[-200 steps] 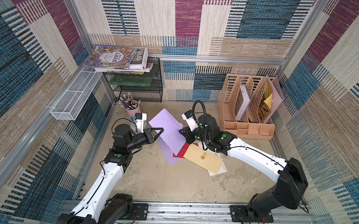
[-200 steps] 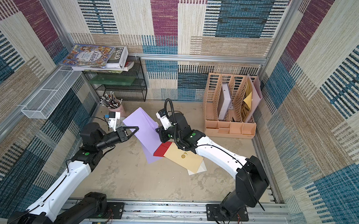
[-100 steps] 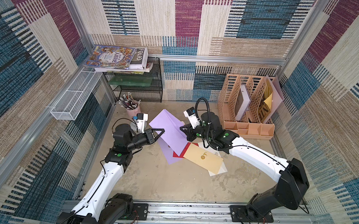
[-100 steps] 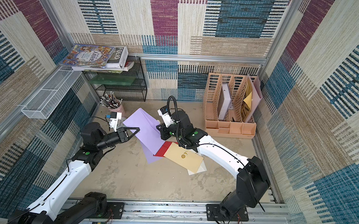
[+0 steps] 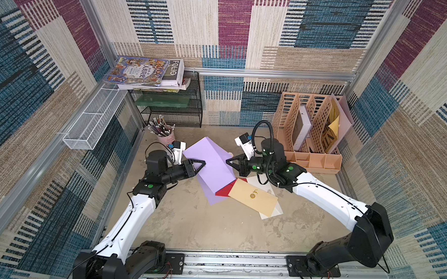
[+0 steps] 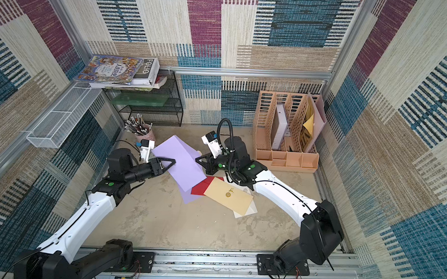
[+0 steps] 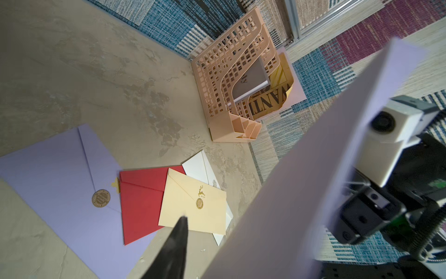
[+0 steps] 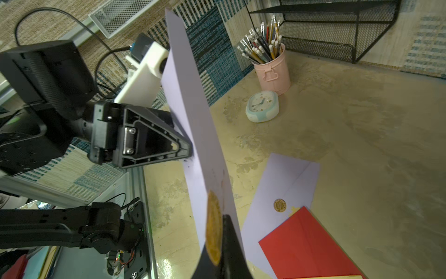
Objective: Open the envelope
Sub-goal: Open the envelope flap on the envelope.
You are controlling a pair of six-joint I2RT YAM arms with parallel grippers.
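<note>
Lilac envelope up off the table, steeply tilted, at about 10 o'clock from table centre in both top views. Changed within the last second: right gripper, parted a second ago, now pressed together on the envelope's 3 o'clock edge; from the right wrist view, pinching right at the gold seal. Left gripper, clamped on the 9 o'clock edge a second ago, now spread: from the left wrist view, one finger clear of the paper, bare gap between. Reads as a handover, with the envelope now hanging from the right pinch alone. Flap already lifted, seal come loose with it, so envelope largely opened. Judgement: left claw freed for a fresh hold on the body, right pinch then usable for drawing the flap further back. Risk: single hold at one edge, sheet free to swing or droop; tearing likely if pulled with no counter-hold. Second lilac envelope, red envelope, tan envelope and white envelope flat on the table at 5 o'clock of the held one by the top views, untouched.
</note>
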